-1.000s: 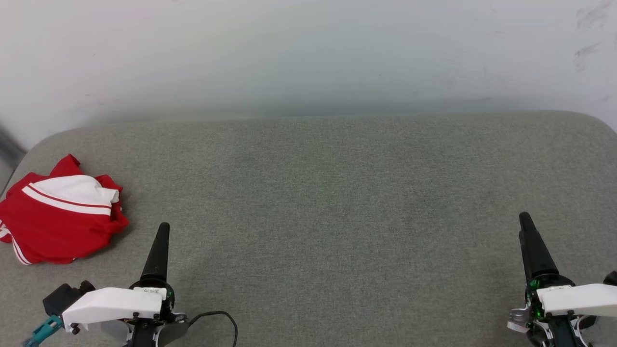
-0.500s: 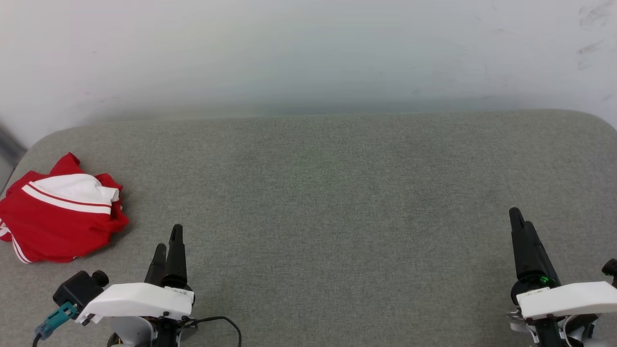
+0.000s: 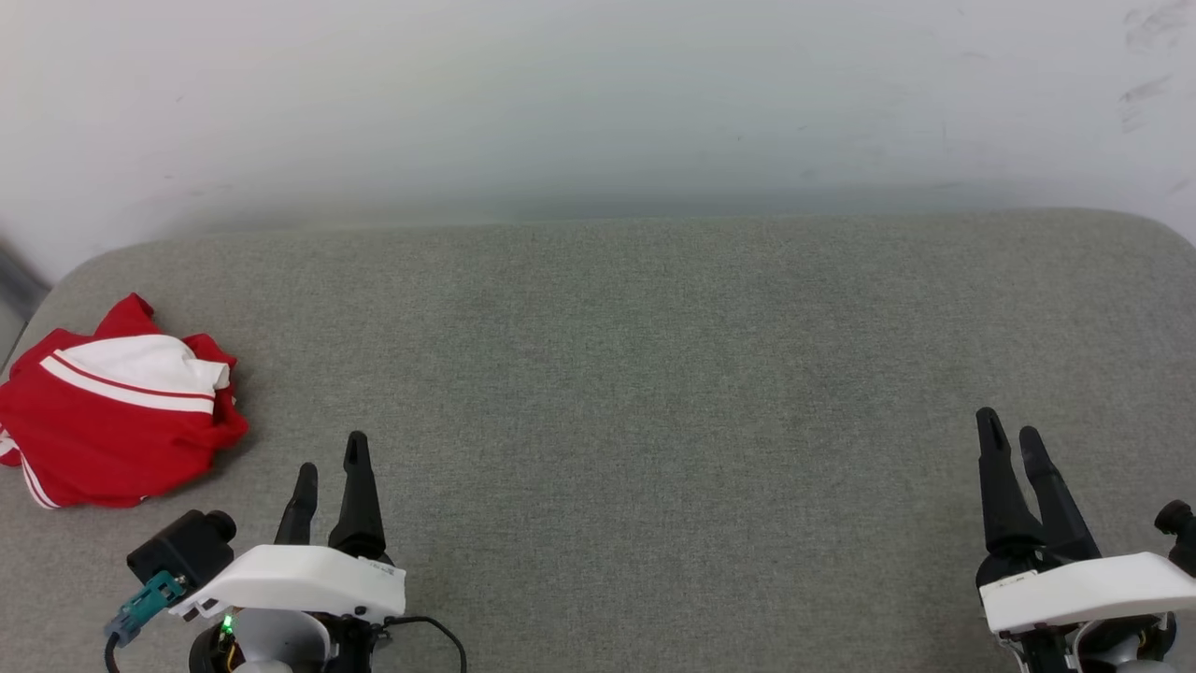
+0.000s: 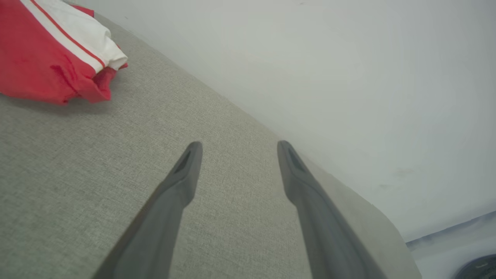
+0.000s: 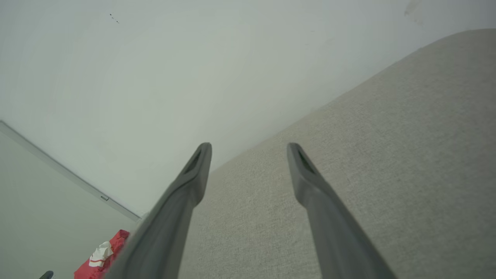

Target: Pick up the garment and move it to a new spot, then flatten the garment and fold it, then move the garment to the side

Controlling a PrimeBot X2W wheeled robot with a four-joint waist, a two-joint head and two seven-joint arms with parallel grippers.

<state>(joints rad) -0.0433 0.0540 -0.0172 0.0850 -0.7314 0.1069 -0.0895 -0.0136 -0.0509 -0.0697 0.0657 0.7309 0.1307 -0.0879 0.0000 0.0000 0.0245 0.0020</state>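
I'm looking at a plain indoor room, and it reads as a test set-up more than a home. A wide padded surface [image 3: 654, 374] in grey woven fabric, with rounded corners, stands against a flat white wall [image 3: 598, 93] carrying dark scuff marks [image 3: 1145, 37]. From my right wrist, a thin grey strip [image 5: 58, 164] runs across that wall. 1 crumpled red garment [image 3: 112, 421] sits at the left corner.

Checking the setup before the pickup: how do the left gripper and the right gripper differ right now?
The left gripper sits near the crumpled garment; the right gripper is far across the grey surface. The left gripper's fingers point nearly straight up the head view; the right gripper's lean leftward. Both are open and empty.
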